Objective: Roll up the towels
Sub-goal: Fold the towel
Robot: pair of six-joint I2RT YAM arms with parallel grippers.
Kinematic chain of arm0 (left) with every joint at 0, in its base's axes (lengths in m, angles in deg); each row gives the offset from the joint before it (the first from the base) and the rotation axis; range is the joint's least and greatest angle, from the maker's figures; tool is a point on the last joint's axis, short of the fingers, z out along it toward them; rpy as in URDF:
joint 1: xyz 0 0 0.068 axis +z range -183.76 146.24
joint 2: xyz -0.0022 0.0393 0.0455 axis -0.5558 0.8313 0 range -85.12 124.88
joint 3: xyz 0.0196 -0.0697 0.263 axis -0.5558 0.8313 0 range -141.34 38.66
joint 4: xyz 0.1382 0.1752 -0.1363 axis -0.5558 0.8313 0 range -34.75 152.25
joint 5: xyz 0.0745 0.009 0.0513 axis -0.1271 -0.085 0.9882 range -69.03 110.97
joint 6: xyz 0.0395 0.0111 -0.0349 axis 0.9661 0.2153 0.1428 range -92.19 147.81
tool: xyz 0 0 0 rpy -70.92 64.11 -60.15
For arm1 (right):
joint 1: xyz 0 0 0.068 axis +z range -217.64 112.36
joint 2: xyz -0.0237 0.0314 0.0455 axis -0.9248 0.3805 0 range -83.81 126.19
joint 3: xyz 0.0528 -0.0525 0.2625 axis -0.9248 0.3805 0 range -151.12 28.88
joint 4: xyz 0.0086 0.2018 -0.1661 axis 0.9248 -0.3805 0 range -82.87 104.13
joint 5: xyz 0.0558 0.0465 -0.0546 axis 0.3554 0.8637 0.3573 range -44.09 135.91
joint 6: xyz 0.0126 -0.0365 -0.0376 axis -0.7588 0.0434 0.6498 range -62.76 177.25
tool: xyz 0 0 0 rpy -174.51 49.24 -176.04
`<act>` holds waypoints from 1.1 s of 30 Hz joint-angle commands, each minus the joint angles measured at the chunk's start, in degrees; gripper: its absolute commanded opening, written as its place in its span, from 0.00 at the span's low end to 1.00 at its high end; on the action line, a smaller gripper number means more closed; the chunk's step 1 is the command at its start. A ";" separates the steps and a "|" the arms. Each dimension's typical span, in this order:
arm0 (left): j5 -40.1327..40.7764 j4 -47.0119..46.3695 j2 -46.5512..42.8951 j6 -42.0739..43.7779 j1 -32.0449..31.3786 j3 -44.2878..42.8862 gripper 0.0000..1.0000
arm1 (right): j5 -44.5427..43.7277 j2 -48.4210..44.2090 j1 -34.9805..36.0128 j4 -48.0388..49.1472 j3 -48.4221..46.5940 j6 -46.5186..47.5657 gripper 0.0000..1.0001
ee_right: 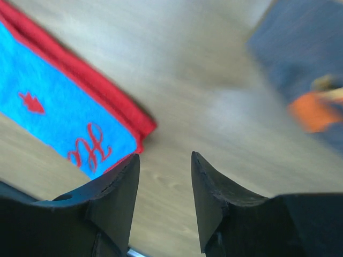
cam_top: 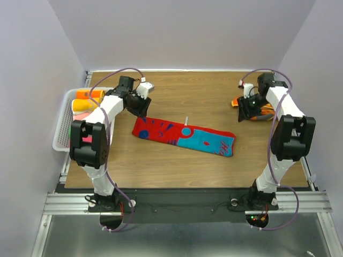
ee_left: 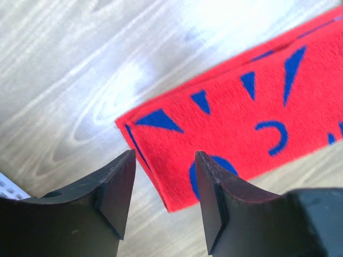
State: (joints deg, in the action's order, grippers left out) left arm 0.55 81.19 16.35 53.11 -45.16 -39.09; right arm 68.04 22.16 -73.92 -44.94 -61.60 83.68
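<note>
Looking down from the top view: the patterned towel (cam_top: pixel 184 136), red at one end and blue at the other, lies flat as a long strip on the table (cam_top: pixel 214 91). The left arm is bent over its red end, the left gripper (cam_top: pixel 143 109) just above that end; its jaw gap is hard to read here. Well left of the towel, a white basket (cam_top: pixel 61 136) holds rolled towels (cam_top: pixel 88 95), partly hidden by the arm. Beyond the blue end, the right gripper (cam_top: pixel 247 112) hangs by a crumpled orange and dark cloth (cam_top: pixel 262 112), half covered. Left wrist view: left gripper (ee_left: pixel 163 198) moderately spread, empty, over the towel's (ee_left: pixel 241 118) red corner. Right wrist view: right gripper (ee_right: pixel 165 198) spread, empty, just off the towel's (ee_right: pixel 53 107) blue end; the cloth (ee_right: pixel 311 80) is blurred and cut off.
</note>
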 commanded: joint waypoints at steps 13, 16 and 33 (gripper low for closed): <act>5.48 -5.45 3.91 -3.24 0.76 -0.29 0.47 | 5.02 3.01 0.04 -3.33 9.61 -4.81 0.46; 5.48 -6.16 3.74 -3.59 0.76 0.15 0.47 | 7.13 4.50 0.13 -3.51 9.88 -5.78 0.46; 2.06 -6.16 7.86 -4.73 1.73 -1.61 0.45 | 10.21 7.32 0.13 -1.93 10.50 -6.84 0.05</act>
State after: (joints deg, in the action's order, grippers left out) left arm 4.92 75.33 23.80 49.33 -43.76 -39.25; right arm 76.28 29.50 -73.92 -46.93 -51.52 76.71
